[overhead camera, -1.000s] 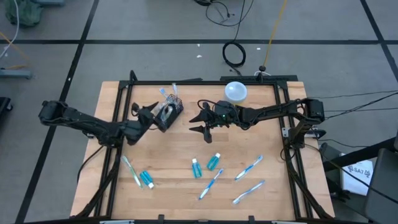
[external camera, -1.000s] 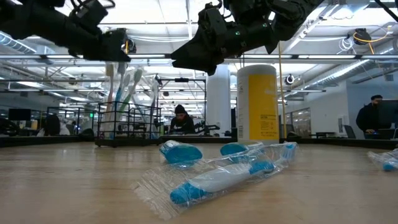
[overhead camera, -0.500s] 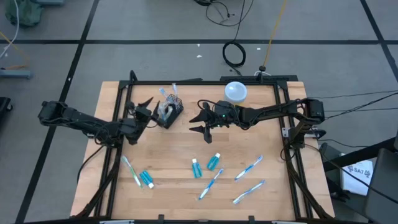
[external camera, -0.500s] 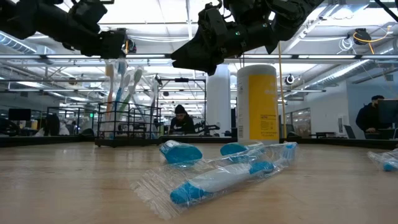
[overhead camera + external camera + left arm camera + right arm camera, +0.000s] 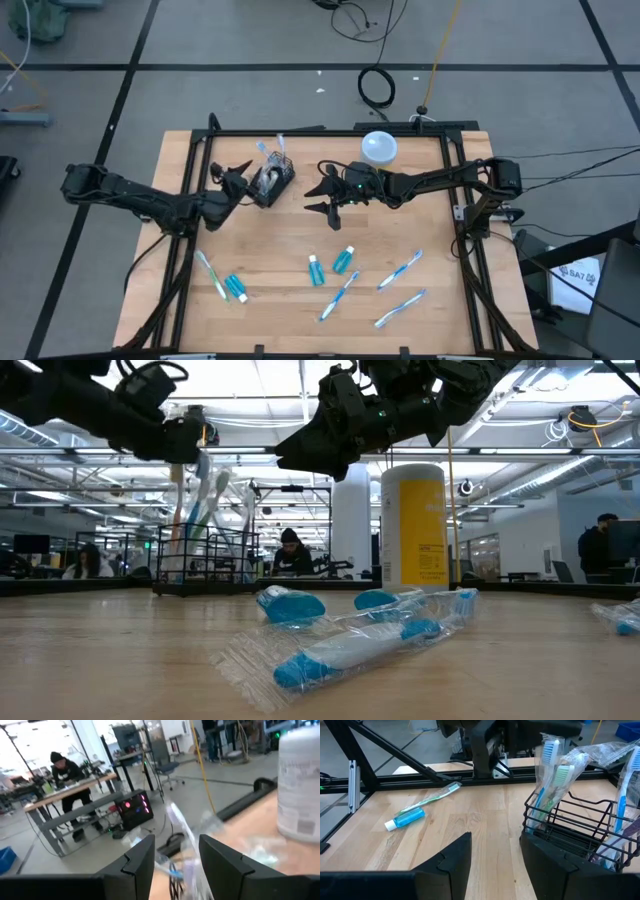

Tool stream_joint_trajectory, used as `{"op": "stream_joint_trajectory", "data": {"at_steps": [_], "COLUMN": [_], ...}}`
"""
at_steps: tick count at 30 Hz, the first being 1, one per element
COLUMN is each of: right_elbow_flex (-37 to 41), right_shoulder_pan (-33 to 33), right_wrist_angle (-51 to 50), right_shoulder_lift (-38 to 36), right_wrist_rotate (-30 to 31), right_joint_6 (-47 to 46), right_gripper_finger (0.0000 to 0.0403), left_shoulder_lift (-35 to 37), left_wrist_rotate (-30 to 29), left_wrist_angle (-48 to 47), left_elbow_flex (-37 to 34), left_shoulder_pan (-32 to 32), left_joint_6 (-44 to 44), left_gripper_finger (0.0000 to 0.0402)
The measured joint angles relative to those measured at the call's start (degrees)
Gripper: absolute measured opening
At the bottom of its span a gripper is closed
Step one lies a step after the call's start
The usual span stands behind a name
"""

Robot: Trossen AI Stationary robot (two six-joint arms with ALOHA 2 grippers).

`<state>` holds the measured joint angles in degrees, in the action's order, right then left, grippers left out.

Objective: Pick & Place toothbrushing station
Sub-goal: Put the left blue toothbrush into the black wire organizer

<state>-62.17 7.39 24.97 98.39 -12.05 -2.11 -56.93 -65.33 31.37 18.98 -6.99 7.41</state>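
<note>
The black wire-mesh basket (image 5: pixel 272 180) stands on its base at the table's far middle-left, with several wrapped toothbrushes (image 5: pixel 551 767) upright in it; it also shows in the low view (image 5: pixel 205 560). My left gripper (image 5: pixel 236 180) is open just left of the basket, with wrapped brushes (image 5: pixel 180 827) ahead of its fingers. My right gripper (image 5: pixel 322 190) is open to the right of the basket and raised above the table. Loose toothbrushes (image 5: pixel 400 270) and teal tubes (image 5: pixel 344 260) lie flat on the near half of the table.
A white round canister (image 5: pixel 378 147) stands at the far edge, right of the basket. A toothbrush (image 5: pixel 210 275) and a teal tube (image 5: pixel 236 287) lie near the front left. Black frame rails (image 5: pixel 190 180) run along the table's sides. People sit at desks beyond the table.
My left gripper has drawn back a little from the basket toward the table's left, then edged toward it again. The basket and my right gripper have kept still.
</note>
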Motion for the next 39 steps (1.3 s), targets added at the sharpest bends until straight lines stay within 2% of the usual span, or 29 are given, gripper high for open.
{"op": "stream_joint_trajectory", "data": {"at_steps": [4, 8, 14, 21, 33, 39], "right_elbow_flex": [0.0, 0.0, 0.0, 0.0, 0.0, 0.0], "right_shoulder_pan": [0.0, 0.0, 0.0, 0.0, 0.0, 0.0], "right_wrist_angle": [0.0, 0.0, 0.0, 0.0, 0.0, 0.0], "right_shoulder_lift": [0.0, 0.0, 0.0, 0.0, 0.0, 0.0], "right_wrist_rotate": [0.0, 0.0, 0.0, 0.0, 0.0, 0.0], "right_joint_6": [0.0, 0.0, 0.0, 0.0, 0.0, 0.0], "right_gripper_finger": [0.0167, 0.0167, 0.0167, 0.0167, 0.0167, 0.0167], "left_shoulder_lift": [0.0, 0.0, 0.0, -0.1, -0.1, 1.0], "left_wrist_rotate": [-2.9, -1.2, 3.6, 3.8, 3.9, 3.1], "left_wrist_angle": [9.4, 15.1, 6.5, -1.9, -2.7, 5.3], "left_elbow_flex": [0.0, 0.0, 0.0, 0.0, 0.0, 0.0], "left_shoulder_pan": [-1.6, -2.5, -2.1, -0.5, -0.4, -2.0], "left_joint_6": [7.9, 12.0, 3.7, -4.7, -5.8, 1.3], "left_gripper_finger": [0.0161, 0.0161, 0.0161, 0.0161, 0.0161, 0.0161]}}
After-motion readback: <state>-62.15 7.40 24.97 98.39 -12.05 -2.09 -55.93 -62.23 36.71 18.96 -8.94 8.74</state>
